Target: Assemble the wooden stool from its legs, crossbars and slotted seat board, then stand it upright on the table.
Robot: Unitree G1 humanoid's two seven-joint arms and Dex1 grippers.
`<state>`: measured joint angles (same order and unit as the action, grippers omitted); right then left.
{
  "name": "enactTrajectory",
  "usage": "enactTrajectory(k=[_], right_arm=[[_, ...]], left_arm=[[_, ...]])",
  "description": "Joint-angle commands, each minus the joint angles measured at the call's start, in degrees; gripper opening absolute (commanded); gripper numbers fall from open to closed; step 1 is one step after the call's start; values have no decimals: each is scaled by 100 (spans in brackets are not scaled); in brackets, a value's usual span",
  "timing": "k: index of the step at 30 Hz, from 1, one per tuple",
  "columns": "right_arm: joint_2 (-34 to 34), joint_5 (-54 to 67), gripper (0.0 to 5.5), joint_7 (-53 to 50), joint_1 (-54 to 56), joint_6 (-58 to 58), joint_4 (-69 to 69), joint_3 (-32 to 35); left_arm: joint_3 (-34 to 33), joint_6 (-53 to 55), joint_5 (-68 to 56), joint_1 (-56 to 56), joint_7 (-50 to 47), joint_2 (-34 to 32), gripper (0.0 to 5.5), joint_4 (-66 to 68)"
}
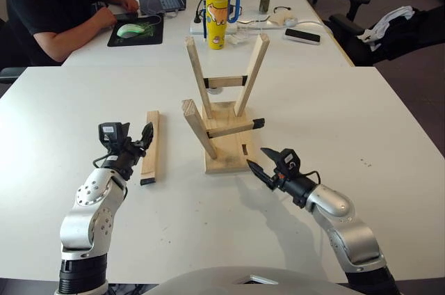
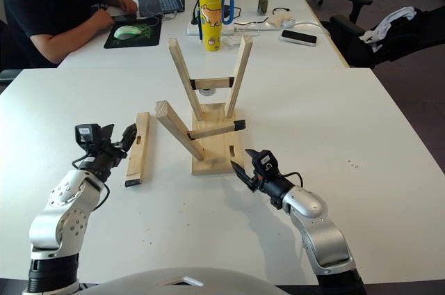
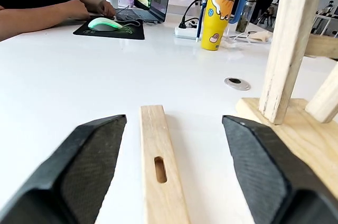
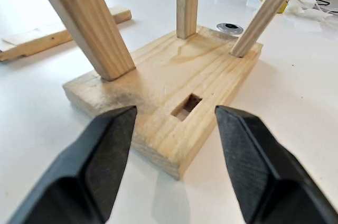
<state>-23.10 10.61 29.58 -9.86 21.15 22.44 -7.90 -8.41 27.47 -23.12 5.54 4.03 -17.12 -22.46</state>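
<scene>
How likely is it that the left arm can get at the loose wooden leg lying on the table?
Probably yes. The left end effector is open above the loose leg, not yet around it. Nothing lies between them, and the half-built stool stands apart.

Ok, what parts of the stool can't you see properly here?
Loose leg: near end cut off by the left wrist view's edge.
Standing legs: upper ends cut off by the right wrist view's edge.
Seat board: underside hidden, flat against the table.

No lettering, label or number is legible on anything in view.
</scene>
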Motion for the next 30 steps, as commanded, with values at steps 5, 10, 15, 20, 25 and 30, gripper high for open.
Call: enactTrajectory(k=[5, 10, 15, 20, 25, 30], right_arm=[[-200, 86, 278, 517, 55, 109, -825, -165], [53, -71, 278, 469, 418, -216, -1397, -391], [329, -150, 278, 313, 514, -310, -1495, -503], [593, -209, 278, 153, 558, -243, -1462, -660], [740, -43, 303, 127, 607, -186, -1530, -568], [723, -143, 383, 37, 616, -253, -1559, -483]], left_arm=[[-13, 792, -34, 99, -172, 201, 335, -232], [-133, 1209, 54, 108, -353, 213, 335, -174], [-65, 1559, 117, 48, -295, 176, 335, -154], [-101, 1902, 130, -28, -284, 202, 335, -92], [-106, 2308, 186, -97, -396, 258, 337, -92], [80, 2615, 286, -221, -369, 249, 337, -41]])
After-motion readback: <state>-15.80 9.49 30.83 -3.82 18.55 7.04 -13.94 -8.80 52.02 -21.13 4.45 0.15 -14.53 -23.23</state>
